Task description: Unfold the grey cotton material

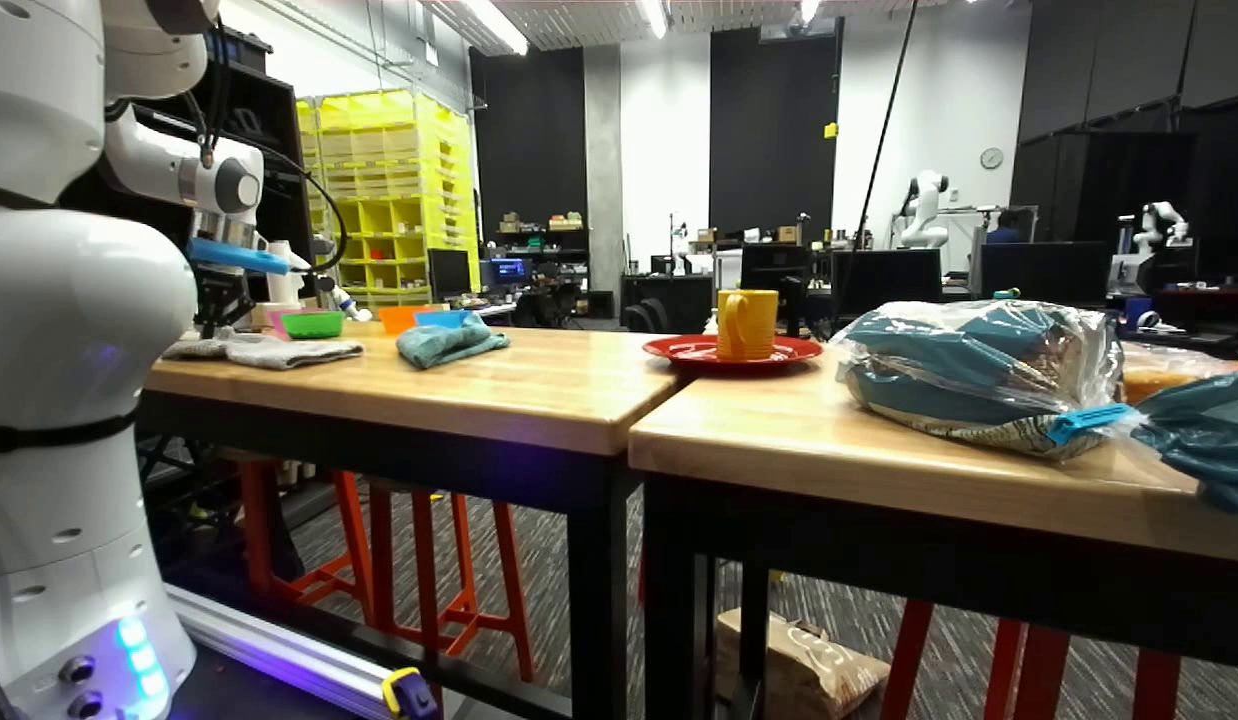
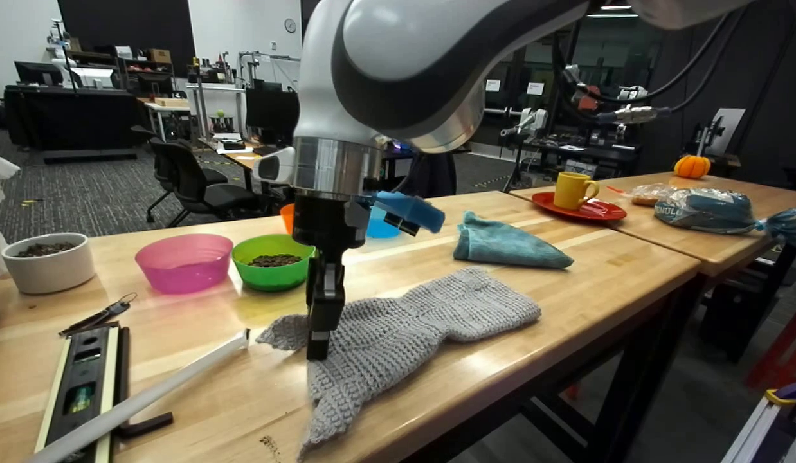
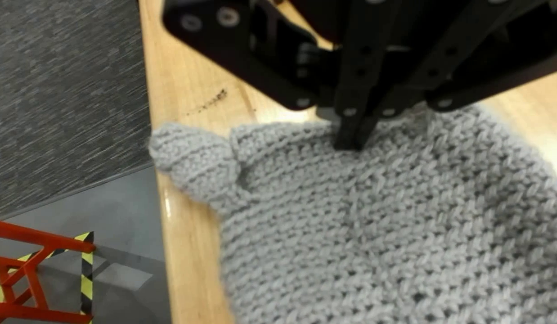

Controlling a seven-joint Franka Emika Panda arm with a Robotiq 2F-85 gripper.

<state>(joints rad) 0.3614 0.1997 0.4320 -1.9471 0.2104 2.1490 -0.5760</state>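
“On the counter, where is the grey knitted cloth?”

“Directly below the end effector, close to the counter's edge, as I read it from my remote post. Its body extends from the fingertips toward the teal cloth; the two cloths lie apart. The grey piece narrows at mid-length. In the wrist view, one rolled corner reaches the counter's edge.”

“Report end effector condition.”

“Pointing down. Both fingers stand together, tips against the knit. I cannot confirm whether fabric is pinched between them; that contact is hidden from me.”

“Report degree of unfolding.”

“Incomplete. The corner is rolled, with a crease beside it. The number of layers I cannot tell.”

“List other items.”

“Pink bowl and green bowl, just beside each other in an exterior view; the green one holds dark granular contents. White bowl with similar contents, on the pink bowl's far side from the green one. Orange bowl and blue bowl, each partly hidden. Spirit level, with a white rod crossing over it. In both exterior views, beyond the teal cloth, I see a yellow mug upright on a red plate, and near the plate a plastic-wrapped package.”
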